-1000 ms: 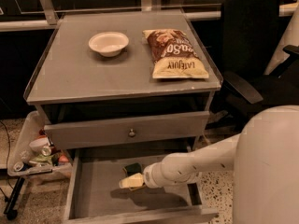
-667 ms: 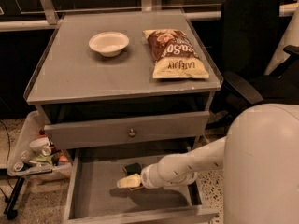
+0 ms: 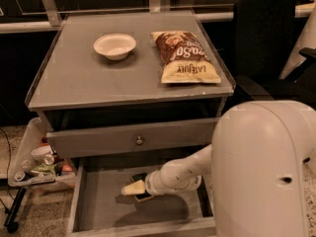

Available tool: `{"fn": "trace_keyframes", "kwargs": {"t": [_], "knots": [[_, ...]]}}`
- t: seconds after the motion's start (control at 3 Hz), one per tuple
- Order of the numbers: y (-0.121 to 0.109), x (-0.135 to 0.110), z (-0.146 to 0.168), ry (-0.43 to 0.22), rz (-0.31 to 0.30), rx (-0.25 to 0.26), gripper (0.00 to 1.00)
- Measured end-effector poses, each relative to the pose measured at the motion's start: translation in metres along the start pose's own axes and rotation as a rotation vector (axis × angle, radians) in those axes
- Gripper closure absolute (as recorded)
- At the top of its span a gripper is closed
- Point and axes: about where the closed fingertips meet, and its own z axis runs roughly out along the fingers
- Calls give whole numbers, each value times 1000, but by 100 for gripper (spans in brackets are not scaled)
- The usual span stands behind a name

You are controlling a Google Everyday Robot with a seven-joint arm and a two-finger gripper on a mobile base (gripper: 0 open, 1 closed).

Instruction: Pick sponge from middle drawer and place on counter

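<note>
Camera view, the only one.

- Hidden or cut off: the large white arm housing [image 3: 261, 172] fills the lower right and covers the right front corner of the middle drawer [image 3: 98, 209] and the floor beyond it.
- The forearm [image 3: 180, 174] comes out from behind that housing and runs left into the drawer.
- The gripper [image 3: 132, 188] sits at its end, low over the drawer floor, near the middle and towards the back.
- The sponge [image 3: 140, 179] shows as a pale block right at the gripper, with its dark layer beneath. Its yellow foam can be made out.
- Cannot tell whether the gripper is clamped on the sponge or merely set against it.
- The back of the drawer lies in shadow under the closed upper drawer front [image 3: 98, 143] with its small knob [image 3: 139, 141].
- The drawer's front wall is partly cut by the bottom of the frame.

Edges and room:

- The drawer is pulled well out. Its low left wall is fully visible, with bare grey floor to the left of and in front of the gripper.
- The upper drawer front overhangs the rear of the drawer, close above the forearm.
- On the counter [image 3: 74, 83], a white bowl [image 3: 114, 46] stands at back centre and a chip bag [image 3: 183, 56] lies along the right side, its lower end near the front right corner.
- The front strip is bare.
- A cluttered tray [image 3: 34, 164] sits low beside the cabinet on the left, and a black chair [image 3: 266, 38] stands on the right.
</note>
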Motion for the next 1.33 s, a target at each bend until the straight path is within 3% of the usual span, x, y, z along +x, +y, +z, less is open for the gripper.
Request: {"fn": "trace_keyframes", "kwargs": {"t": [0.67, 1.33], "knots": [[-7, -5, 24, 26, -2, 42, 0], [-28, -2, 36, 35, 28, 75, 0]]}}
